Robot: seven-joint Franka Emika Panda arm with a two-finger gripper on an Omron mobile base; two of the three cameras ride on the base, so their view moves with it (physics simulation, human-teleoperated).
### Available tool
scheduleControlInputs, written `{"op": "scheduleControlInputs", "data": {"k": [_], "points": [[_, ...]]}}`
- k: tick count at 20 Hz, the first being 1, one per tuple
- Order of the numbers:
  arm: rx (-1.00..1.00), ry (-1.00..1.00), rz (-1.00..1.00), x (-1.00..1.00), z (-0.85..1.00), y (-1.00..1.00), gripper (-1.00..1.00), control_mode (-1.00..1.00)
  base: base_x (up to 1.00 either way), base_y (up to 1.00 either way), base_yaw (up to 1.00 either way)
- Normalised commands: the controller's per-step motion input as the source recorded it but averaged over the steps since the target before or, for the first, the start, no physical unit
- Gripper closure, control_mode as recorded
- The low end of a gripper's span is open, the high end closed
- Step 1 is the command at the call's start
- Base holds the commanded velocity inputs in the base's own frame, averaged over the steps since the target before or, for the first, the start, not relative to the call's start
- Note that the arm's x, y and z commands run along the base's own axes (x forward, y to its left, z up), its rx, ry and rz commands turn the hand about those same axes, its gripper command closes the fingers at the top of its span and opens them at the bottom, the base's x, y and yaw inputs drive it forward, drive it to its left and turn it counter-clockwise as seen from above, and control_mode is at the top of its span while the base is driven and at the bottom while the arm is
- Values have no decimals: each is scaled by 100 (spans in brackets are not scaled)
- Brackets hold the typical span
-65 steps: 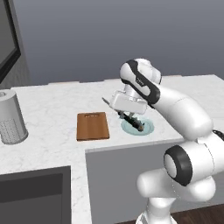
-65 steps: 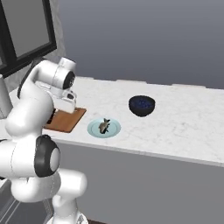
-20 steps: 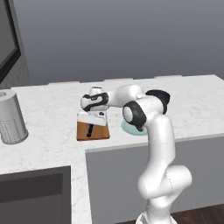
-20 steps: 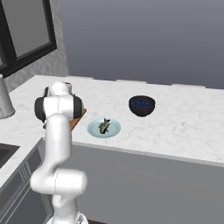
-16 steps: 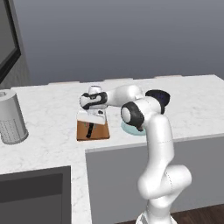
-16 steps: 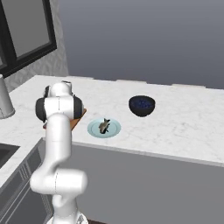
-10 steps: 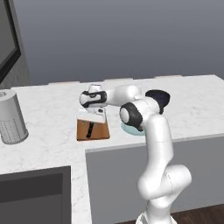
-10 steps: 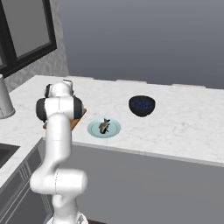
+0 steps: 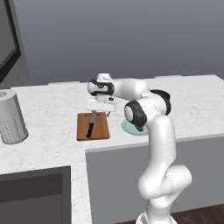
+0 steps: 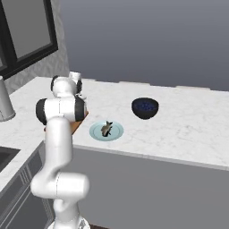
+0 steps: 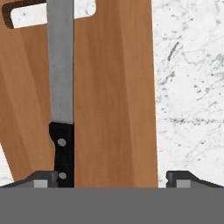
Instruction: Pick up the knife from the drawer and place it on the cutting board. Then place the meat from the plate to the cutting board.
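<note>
Hand view, close up: knife (image 11: pixel 61 87) lies flat along the board (image 11: pixel 109 96), gripper (image 11: pixel 113 178) spread wide, holding nothing. Left base view sets board (image 9: pixel 101 127) left of plate (image 9: pixel 129 128). Right base view reveals meat (image 10: pixel 107 128) on that plate (image 10: pixel 96 133), then a dark bowl (image 10: pixel 145 108).

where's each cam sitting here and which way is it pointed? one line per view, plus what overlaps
Left base view: behind the arm on its left, looking forward and down over the counter; the arm rises from lower right, gripper open above the cutting board.
Right base view: behind on its right, same counter; the arm rises from lower left, beside the plate with the meat.
Hand view: on the hand, looking down at the knife lying on the board; dark fingertips at the bottom.
Shared: left base and hand views both show knife and board.
</note>
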Motion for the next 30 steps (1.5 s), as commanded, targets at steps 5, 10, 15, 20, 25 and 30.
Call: {"op": "scheduleControlInputs", "data": {"k": [5,10,15,20,25,30], "points": [[-8,-5,22,-24,69,-50,-100,-100,0,0,0],[-7,-18,17,-36,10,-94,-100,-100,0,0,0],[7,-1,7,-7,-9,-100,-100,-100,0,0,0],[13,-4,1,-27,-13,-93,-100,-100,0,0,0],[7,-7,0,-40,-10,-66,-100,-100,0,0,0],[-1,-3,2,-30,-22,-12,-100,-100,0,0,0]]}}
